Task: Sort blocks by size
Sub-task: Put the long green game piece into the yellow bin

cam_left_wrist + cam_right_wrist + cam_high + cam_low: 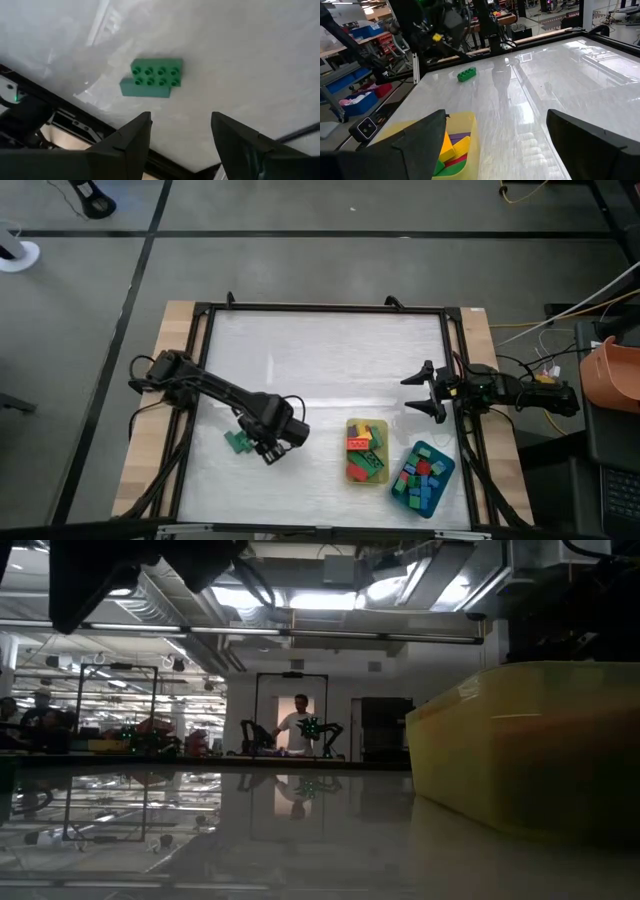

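1. We see one green brick (238, 442) lying against a paler green piece on the white table top (320, 370), well apart from the yellow tray (352, 473) on the side toward the left arm.
2. In the left wrist view the green brick (152, 78) lies flat with its studs up, two rows of four, so its long axis runs along those rows; a paler green piece juts out along one long side and past one end.
3. In the high view the brick's long axis runs at a slant to the sides of the yellow tray.
4. We see the left gripper (275, 448) just beside the brick, between it and the yellow tray, its arm stretched low across the table from the left frame rail.
5. Its fingers (131, 142) are spread with nothing between them, and the brick sits clear of the tips.
6. The yellow tray holds longer bricks in red, green, yellow and purple (364, 450).
7. The teal tray (444, 467), just beside the yellow tray on its far side from the loose brick, holds small red, green and blue blocks (420, 477).
8. The right gripper (427, 390) waits beyond the teal tray near the right frame rail, jaws wide apart and empty, pointing across the table.
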